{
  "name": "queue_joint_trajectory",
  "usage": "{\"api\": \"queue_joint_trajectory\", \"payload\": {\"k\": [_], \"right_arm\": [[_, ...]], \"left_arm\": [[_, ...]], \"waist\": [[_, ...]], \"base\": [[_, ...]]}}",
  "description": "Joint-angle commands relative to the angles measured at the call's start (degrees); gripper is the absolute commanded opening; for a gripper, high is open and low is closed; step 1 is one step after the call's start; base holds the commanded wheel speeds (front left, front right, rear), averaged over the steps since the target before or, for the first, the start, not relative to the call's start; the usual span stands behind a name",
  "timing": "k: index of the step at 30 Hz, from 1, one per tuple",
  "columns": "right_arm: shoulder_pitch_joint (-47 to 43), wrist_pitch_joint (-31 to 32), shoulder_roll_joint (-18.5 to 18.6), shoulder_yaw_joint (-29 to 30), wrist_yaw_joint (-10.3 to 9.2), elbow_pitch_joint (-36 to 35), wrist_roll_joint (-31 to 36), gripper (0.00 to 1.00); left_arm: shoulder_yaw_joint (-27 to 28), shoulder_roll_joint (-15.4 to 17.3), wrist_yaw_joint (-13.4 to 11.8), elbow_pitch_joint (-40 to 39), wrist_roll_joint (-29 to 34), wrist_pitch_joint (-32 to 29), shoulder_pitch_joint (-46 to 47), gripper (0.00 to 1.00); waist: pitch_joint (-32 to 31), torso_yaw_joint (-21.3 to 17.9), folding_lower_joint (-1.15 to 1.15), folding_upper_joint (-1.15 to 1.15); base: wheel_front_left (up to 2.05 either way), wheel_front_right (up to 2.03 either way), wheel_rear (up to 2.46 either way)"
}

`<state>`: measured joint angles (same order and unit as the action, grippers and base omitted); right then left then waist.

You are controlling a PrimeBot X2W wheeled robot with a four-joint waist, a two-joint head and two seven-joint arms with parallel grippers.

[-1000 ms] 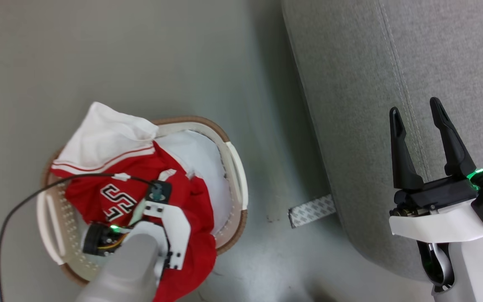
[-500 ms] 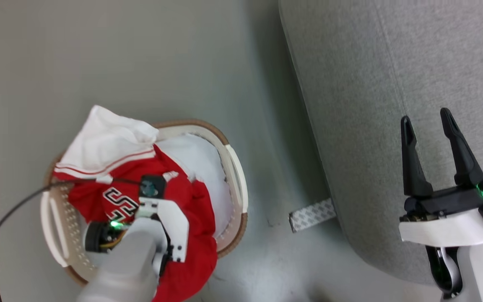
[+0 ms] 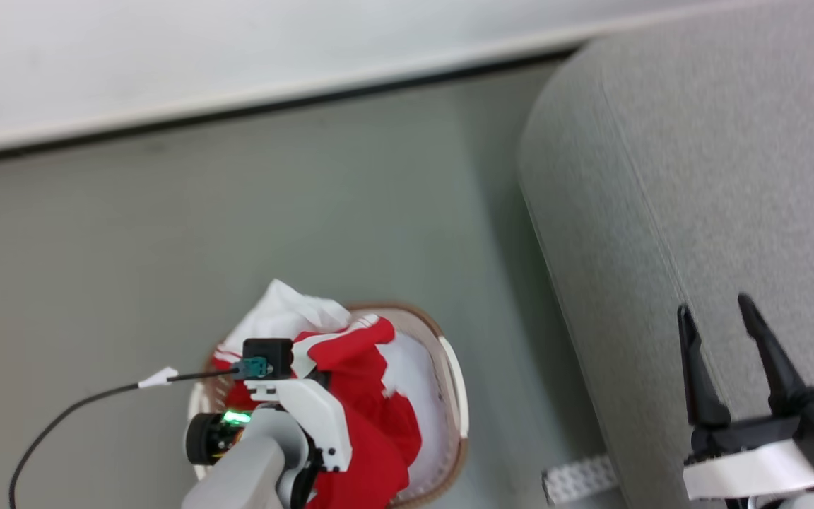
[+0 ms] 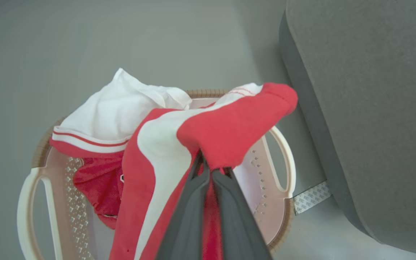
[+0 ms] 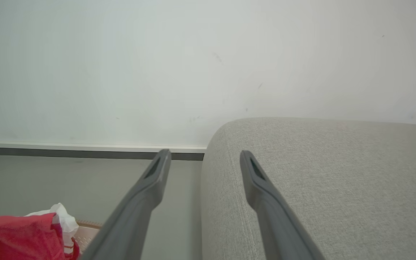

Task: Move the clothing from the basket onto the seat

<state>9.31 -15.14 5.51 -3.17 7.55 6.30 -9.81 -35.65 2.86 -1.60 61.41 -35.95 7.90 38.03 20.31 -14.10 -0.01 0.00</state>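
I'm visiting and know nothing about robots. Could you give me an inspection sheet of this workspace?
Surface: smooth grey floor.
Job's things: soft red-and-white sports clothing partly lifted out of oval cream perforated plastic basket; large grey fabric seat beside it, no clothing seen on it.
Clutter: patterned white tape strip on floor at seat's base.
Grippers: left gripper shut on the clothing; right gripper open, near the seat.
Cables: thin black cable trailing from left wrist.
Surroundings: white wall, dark baseboard.
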Motion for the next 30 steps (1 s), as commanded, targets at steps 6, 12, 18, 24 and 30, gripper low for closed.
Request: {"api": "queue_joint_trajectory", "payload": {"k": [6, 12, 18, 24, 30], "right_arm": [[-4.51, -0.02, 0.35, -0.22, -0.12, 0.63, 1.26, 1.00], [-7.48, -0.02, 0.27, -0.93, -0.12, 0.66, 2.05, 1.00], [-9.76, -0.02, 0.43, -1.44, -0.12, 0.29, 2.30, 1.00], [-9.88, -0.02, 0.85, -3.05, -0.12, -1.12, 2.66, 1.00], [-10.50, -0.01, 1.90, -6.05, -0.12, -4.45, 3.10, 1.00]], "left_arm": [[-0.07, 0.11, -0.68, -7.31, -2.53, 2.15, -2.80, 0.00], [0.43, 0.76, -3.00, -16.85, -3.00, 2.15, -4.47, 0.00], [1.69, 2.84, -5.21, -29.65, -4.13, -0.38, -6.06, 0.00], [1.74, 5.17, -8.17, -41.63, -3.14, -4.53, -4.74, 0.00], [2.29, 6.37, -11.16, -49.08, -2.86, -7.77, -3.61, 0.00]], "waist": [[-11.61, 5.71, 0.01, 0.00], [-16.75, 7.36, 0.01, 0.00], [-20.34, 8.11, 0.01, 0.00], [-21.58, 8.35, 0.01, 0.00], [-22.62, 8.21, 0.01, 0.00]], "base": [[0.00, 0.00, 0.00], [0.00, 0.00, 0.00], [0.00, 0.00, 0.00], [0.00, 0.00, 0.00], [0.00, 0.00, 0.00]]}}
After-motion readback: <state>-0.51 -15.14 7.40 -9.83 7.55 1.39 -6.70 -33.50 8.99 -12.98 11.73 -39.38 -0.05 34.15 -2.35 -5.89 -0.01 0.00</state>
